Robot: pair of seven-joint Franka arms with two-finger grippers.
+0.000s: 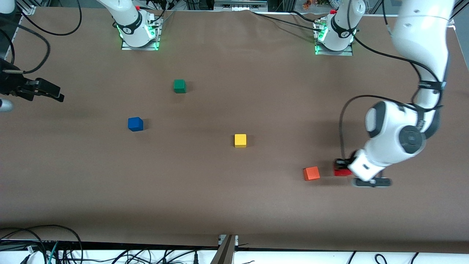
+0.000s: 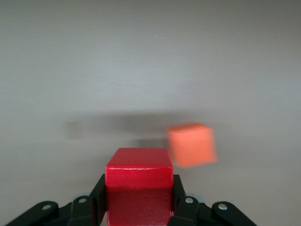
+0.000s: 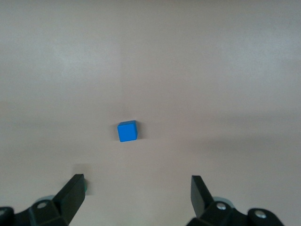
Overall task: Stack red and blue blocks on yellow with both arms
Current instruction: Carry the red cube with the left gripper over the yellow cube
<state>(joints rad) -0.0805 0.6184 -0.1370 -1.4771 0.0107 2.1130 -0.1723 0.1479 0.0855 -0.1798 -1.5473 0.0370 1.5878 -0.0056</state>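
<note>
My left gripper (image 1: pixel 341 168) is shut on the red block (image 1: pixel 340 171), low over the table at the left arm's end; in the left wrist view the red block (image 2: pixel 138 186) fills the space between the black fingers (image 2: pixel 178 195). The yellow cube (image 1: pixel 240 140) sits mid-table. The blue block (image 1: pixel 135 124) sits toward the right arm's end; it also shows in the right wrist view (image 3: pixel 127 131). My right gripper (image 1: pixel 55 94) is open and empty, high over the table's right-arm edge, with its fingertips (image 3: pixel 75 188) wide apart.
An orange cube (image 1: pixel 311 173) lies right beside the red block, toward the yellow cube; it shows in the left wrist view (image 2: pixel 192 144). A green cube (image 1: pixel 179 85) sits nearer the robot bases than the blue block. Cables hang along the table's near edge.
</note>
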